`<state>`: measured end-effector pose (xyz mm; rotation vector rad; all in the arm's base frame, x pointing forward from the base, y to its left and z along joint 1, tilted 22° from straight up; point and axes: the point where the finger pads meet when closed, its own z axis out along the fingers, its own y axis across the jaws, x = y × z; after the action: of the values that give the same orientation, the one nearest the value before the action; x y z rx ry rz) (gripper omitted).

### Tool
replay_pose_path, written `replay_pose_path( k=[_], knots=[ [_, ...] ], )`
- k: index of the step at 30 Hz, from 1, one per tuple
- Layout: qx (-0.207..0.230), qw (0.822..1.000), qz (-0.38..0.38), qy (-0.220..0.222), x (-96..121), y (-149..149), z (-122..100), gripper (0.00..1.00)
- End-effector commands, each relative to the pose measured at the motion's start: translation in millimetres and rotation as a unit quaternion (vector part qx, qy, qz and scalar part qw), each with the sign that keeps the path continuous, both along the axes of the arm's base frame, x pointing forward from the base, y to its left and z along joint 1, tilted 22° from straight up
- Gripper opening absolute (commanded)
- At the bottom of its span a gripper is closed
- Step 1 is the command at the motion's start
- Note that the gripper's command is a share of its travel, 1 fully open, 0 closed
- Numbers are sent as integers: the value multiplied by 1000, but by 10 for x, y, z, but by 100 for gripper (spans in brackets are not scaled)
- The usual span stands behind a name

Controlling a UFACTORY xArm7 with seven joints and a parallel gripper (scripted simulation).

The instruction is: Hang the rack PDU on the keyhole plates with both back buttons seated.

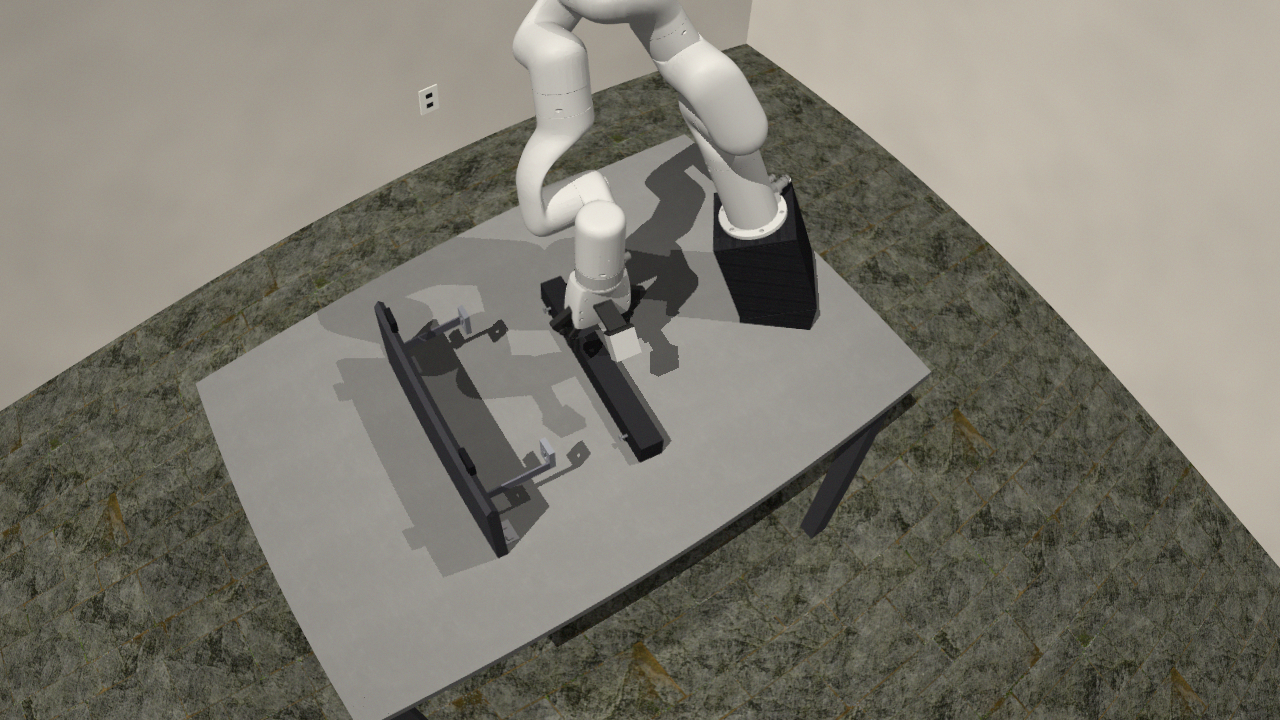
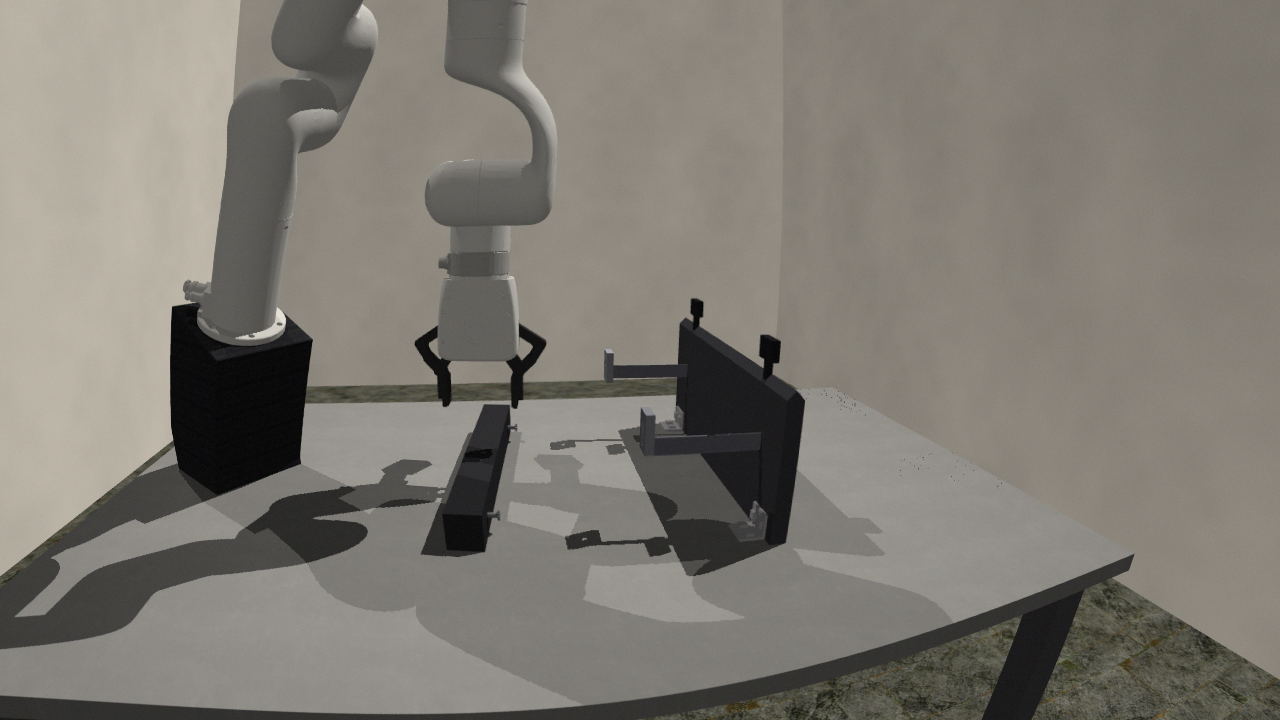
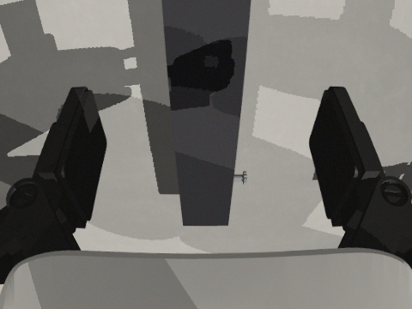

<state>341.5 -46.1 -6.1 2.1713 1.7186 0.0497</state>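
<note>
The rack PDU [image 1: 623, 400] [image 2: 474, 483] [image 3: 205, 6] is a long black bar lying flat on the table [image 1: 760, 402] [image 2: 895, 537]. Two small buttons stick out of its side, one [image 2: 512, 428] [image 3: 242, 175] at the far end and one [image 2: 490, 514] at the near end. My gripper [image 1: 586, 333] [image 2: 478, 398] [image 3: 208, 112] is open and empty. It hangs a little above the PDU's middle, its fingers straddling the bar's width. Two grey keyhole plates [image 1: 463, 316] [image 1: 545, 451] [image 2: 610, 365] [image 2: 648, 429] sit on arms reaching out from an upright black panel [image 1: 435, 431] [image 2: 733, 420].
The arm's black pedestal [image 1: 765, 268] [image 2: 237, 402] stands at the table's back corner beyond the PDU. The upright panel runs parallel to the PDU, with a strip of table between them. The table edge lies past the panel.
</note>
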Motion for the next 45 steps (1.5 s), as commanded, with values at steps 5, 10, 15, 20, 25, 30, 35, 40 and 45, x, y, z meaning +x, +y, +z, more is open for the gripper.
replay_pose_path(
  k=[5,10,15,20,25,30,35,40,45],
  knots=[
    [0,1000,1,-1,61,-53,-195,97],
    [0,1000,1,-1,104,-98,-352,97],
    [0,1000,1,-1,183,-178,-637,97],
    [0,1000,1,-1,217,-214,-762,97],
    [0,1000,1,-1,218,-215,-767,97],
    [0,1000,1,-1,218,-215,-767,97],
    [0,1000,1,-1,218,-215,-767,0],
    [0,1000,1,-1,218,-215,-767,0],
    [0,1000,1,-1,218,-215,-767,0]
  ],
)
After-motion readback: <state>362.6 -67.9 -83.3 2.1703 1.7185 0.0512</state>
